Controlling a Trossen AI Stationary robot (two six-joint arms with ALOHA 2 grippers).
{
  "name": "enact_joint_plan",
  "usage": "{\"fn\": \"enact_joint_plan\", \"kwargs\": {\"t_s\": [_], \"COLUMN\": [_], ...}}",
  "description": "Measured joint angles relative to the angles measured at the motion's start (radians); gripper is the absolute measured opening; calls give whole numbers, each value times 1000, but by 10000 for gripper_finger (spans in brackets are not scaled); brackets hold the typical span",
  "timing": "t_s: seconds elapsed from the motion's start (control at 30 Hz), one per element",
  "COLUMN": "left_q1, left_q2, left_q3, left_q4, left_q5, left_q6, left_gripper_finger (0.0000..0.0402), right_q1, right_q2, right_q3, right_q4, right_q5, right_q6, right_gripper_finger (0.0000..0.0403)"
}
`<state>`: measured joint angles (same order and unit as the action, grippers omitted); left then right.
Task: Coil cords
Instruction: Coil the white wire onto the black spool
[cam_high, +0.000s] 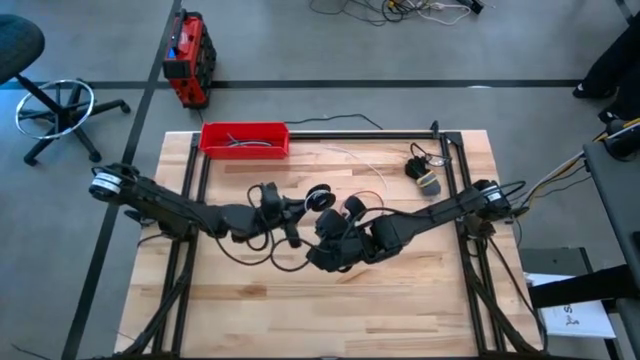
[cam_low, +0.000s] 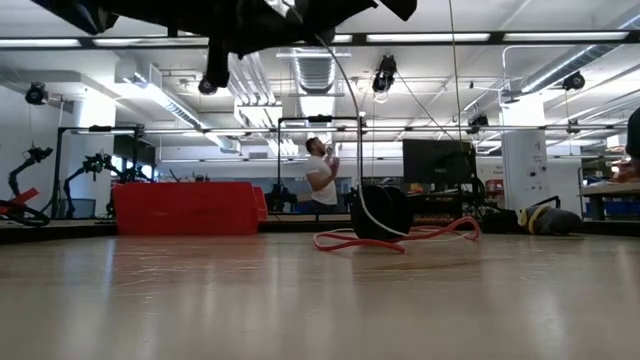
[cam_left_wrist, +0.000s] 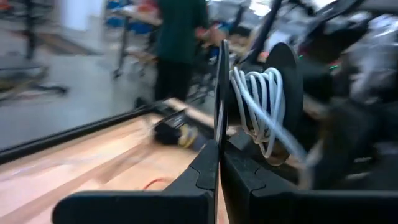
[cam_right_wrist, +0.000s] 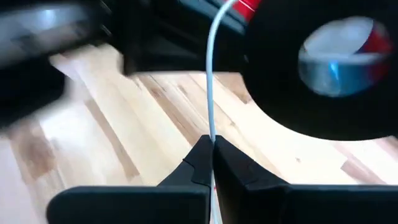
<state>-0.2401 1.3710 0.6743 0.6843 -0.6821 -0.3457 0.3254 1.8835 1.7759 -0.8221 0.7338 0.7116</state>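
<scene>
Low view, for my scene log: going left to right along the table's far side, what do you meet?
Red tray → person in a white shirt in the room behind → black spool with the white cord hanging down to it → red cord trailing off to the right.

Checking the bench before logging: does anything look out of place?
Nothing damaged. The red cord lies uncoiled on the table, loosely looped beside a black spool, while the white cord is being wound.
</scene>
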Motion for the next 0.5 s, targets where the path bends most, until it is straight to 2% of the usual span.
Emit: {"fn": "enact_joint_plan", "kwargs": {"t_s": [0.27,0.5], "left_q1": [-1,-1], "left_q2": [-87,-198], "left_q3": [-120,-227], "left_q4": [330,382], "left_q5": [228,502], "left_q6": [26,103], "left_gripper_finger": [0,0], "right_q1": [40,68], "right_q2": [0,-18], "right_q3": [-16,-16], "right_q4": [-21,-35], "right_q5": [6,107], "right_q6": [-90,-150], "right_gripper_finger": [0,0]}}
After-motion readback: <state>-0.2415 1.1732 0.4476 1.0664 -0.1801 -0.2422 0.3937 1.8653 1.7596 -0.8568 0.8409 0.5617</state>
